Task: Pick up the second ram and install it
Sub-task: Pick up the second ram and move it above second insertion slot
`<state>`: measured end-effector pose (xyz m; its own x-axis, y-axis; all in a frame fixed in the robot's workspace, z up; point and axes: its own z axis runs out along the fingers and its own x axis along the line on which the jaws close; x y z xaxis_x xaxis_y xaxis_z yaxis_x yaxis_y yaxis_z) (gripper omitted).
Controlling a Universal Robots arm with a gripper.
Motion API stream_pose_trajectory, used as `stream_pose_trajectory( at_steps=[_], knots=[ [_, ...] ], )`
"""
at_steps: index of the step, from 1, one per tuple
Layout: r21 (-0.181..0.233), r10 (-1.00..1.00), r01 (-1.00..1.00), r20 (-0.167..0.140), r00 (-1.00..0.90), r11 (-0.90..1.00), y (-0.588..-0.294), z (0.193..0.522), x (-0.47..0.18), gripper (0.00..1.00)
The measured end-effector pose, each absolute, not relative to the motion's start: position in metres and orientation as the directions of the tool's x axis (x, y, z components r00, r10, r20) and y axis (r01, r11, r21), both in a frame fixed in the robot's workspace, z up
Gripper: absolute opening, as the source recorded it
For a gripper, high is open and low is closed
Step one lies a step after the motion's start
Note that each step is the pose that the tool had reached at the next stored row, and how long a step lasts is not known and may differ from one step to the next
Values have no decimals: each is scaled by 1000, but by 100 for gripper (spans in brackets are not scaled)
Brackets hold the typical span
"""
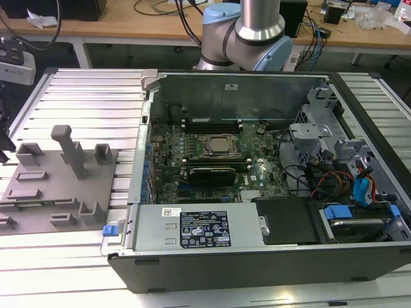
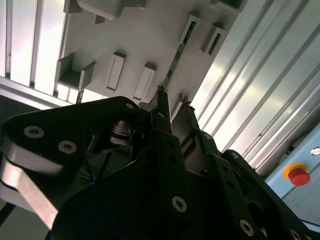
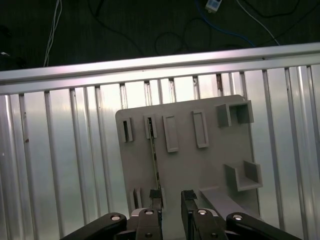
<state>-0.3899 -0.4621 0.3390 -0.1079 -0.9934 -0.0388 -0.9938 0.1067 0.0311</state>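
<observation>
We're over the flat grey plastic fixture plate (image 3: 185, 165), lying on the ribbed aluminium table (image 3: 60, 165), and the black two-finger gripper (image 3: 171, 200) hangs just above it. Its fingers (image 3: 156, 201) stand parted with a clear gap between them. Nothing is clamped in that gap, so the hand is empty.

The second ram (image 3: 154, 160), a long thin green circuit-board stick, stands on edge in a narrow slot of the plate. The second wrist view shows the same stick (image 2: 176, 59) edge-on, running away from the fingertips. Here's the catch: in the first wrist view its near end runs up to one finger, not into the gap. Whether the two touch, I can't tell.

In the exterior view, the open black computer case (image 1: 257, 269) sits beside the plate on the exterior view's right. Its green motherboard (image 1: 257, 173) and square silver CPU socket (image 1: 217, 146) are exposed, well apart from the stick's slot.

The danger, as I read it, is that line-up. If the hand goes lower like this, a fingertip could land on the stick's upper edge instead of straddling it. That could bend the board or jam it in the slot. If the jaws close here, they may meet on air or nip only a corner. A corner grip would let the stick twist or slip on the lift, and a skewed pull could drag the light plate along.
</observation>
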Motion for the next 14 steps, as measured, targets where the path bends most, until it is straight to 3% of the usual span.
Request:
stream_pose_trajectory(
  at_steps=[14],
  knots=[
    [30, -996, -996, -26, -87, 86, -465, 321, -390, 30]
  ],
)
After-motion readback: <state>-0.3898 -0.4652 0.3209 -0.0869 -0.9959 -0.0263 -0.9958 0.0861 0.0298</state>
